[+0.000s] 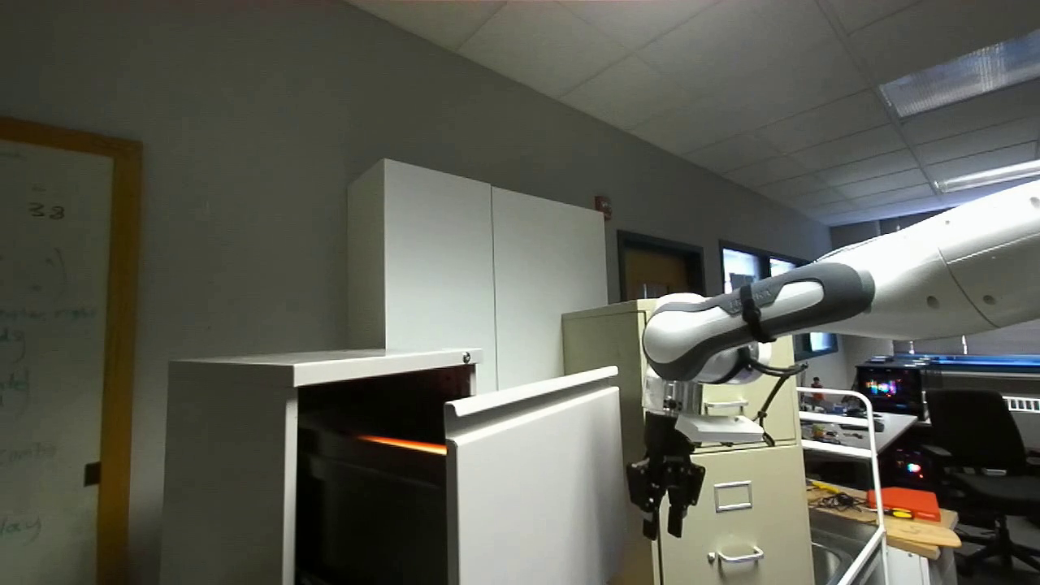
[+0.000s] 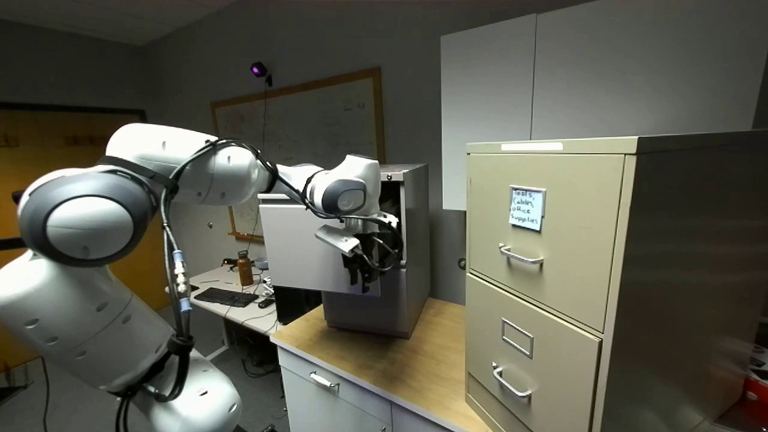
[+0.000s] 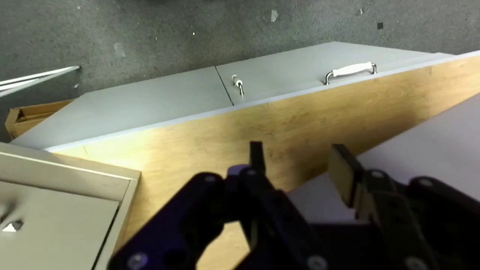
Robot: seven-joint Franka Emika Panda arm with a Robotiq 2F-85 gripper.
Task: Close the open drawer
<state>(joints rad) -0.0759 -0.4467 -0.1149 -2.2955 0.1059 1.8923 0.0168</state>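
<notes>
The white flat-fronted drawer stands pulled out of the white cabinet, with its dark, orange-lit inside showing. In an exterior view the drawer front juts out from the cabinet, partly hidden by my arm. My gripper points down close to the outer side of the drawer front, near its end by the filing cabinet. It also shows in an exterior view. In the wrist view the gripper has its fingers apart with nothing between them. A pale surface, apparently the drawer front, lies behind the right finger. I cannot tell whether they touch.
A beige filing cabinet stands beside the gripper, also in the wrist view. A wooden counter lies below. A tall white two-door cupboard is behind. A white rail stands past the filing cabinet.
</notes>
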